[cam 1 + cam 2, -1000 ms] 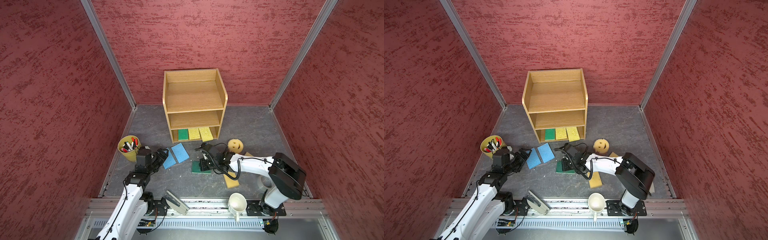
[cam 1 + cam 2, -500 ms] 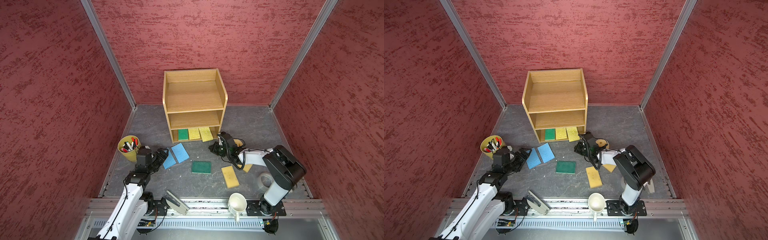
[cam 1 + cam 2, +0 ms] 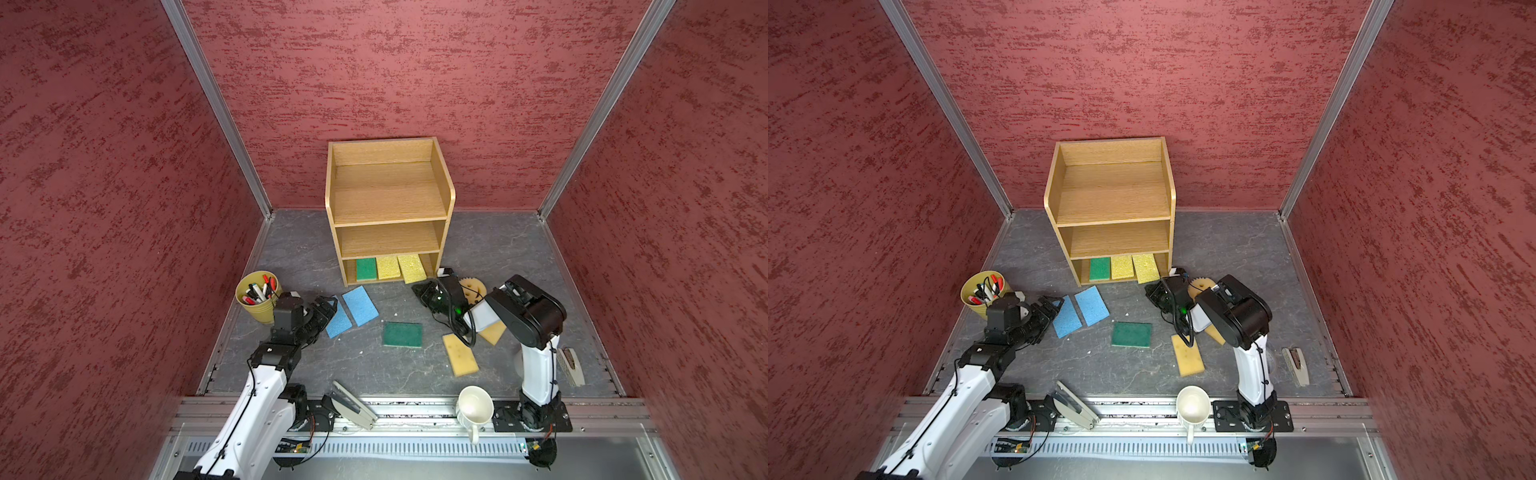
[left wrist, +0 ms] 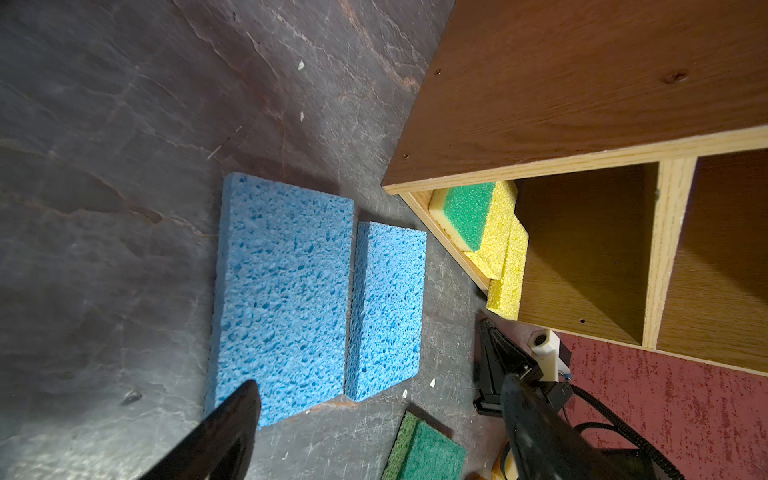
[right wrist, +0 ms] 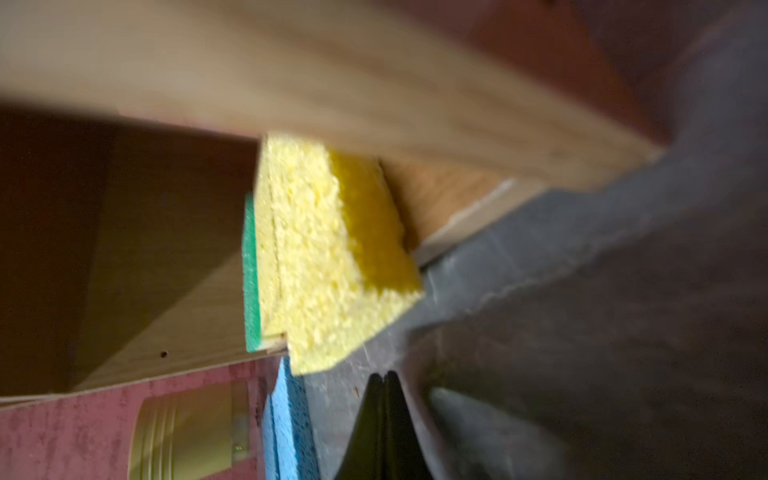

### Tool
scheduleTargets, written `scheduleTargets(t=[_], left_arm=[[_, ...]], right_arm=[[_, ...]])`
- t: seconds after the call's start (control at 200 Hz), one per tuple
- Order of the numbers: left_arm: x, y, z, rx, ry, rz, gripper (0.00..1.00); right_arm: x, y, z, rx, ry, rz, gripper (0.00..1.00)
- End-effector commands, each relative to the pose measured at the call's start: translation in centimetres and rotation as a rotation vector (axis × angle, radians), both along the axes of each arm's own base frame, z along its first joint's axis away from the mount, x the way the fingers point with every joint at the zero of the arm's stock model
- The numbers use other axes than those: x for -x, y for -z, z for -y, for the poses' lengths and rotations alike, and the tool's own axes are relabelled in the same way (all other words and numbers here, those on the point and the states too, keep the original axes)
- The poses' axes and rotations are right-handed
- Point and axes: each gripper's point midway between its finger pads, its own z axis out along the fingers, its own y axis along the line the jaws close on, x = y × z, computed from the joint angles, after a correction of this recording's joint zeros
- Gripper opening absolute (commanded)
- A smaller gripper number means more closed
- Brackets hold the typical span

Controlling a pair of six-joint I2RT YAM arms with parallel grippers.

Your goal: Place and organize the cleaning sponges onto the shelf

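Note:
The wooden shelf (image 3: 388, 208) (image 3: 1113, 199) holds a green sponge (image 3: 366, 269) and two yellow sponges (image 3: 387, 267) (image 3: 411, 268) on its bottom tier; the right yellow one pokes out. On the floor lie two blue sponges (image 3: 360, 305) (image 3: 338, 320), a dark green sponge (image 3: 402, 334) and a tan sponge (image 3: 460, 355). Another tan sponge (image 3: 494, 332) and a round yellow sponge (image 3: 473, 286) are partly hidden by the right arm. My left gripper (image 3: 328, 305) (image 4: 378, 386) is open over the left side of the left blue sponge. My right gripper (image 3: 417, 289) (image 5: 384, 376) is shut and empty, just in front of the protruding yellow sponge (image 5: 332, 257).
A yellow pen cup (image 3: 257, 297) stands left of the left gripper. A white mug (image 3: 475, 405) and a grey clip-like tool (image 3: 353, 405) sit at the front rail. Another grey tool (image 3: 571, 365) lies at the right. Red walls enclose three sides.
My right gripper has swung from over the dark green sponge to the shelf's bottom right corner, staying shut; that sponge stays on the floor. The left arm has not moved.

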Motion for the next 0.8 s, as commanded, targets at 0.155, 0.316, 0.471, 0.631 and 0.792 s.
scheduleTargets(t=[0.155, 0.316, 0.471, 0.631, 0.792], left_arm=[[-0.8, -0.8, -0.1, -0.004, -0.001, 0.033, 0.91], [-1.2, -0.7, 0.1, 0.005, 0.004, 0.028, 0.90], [-1.2, -0.7, 0.2, 0.003, 0.009, 0.027, 0.90], [-1.1, -0.8, 0.1, 0.002, 0.005, 0.031, 0.90], [-0.9, -0.6, 0.0, -0.002, 0.004, 0.026, 0.90]], right_arm=[[-1.4, -0.2, -0.1, -0.023, 0.085, 0.017, 0.00], [-1.4, -0.1, -0.9, -0.032, 0.075, 0.014, 0.00], [-0.7, -0.3, -2.2, -0.033, 0.049, 0.017, 0.00], [0.2, 0.1, -3.2, -0.026, 0.029, 0.004, 0.00], [0.1, 0.7, -3.4, -0.027, 0.027, -0.008, 0.00]])
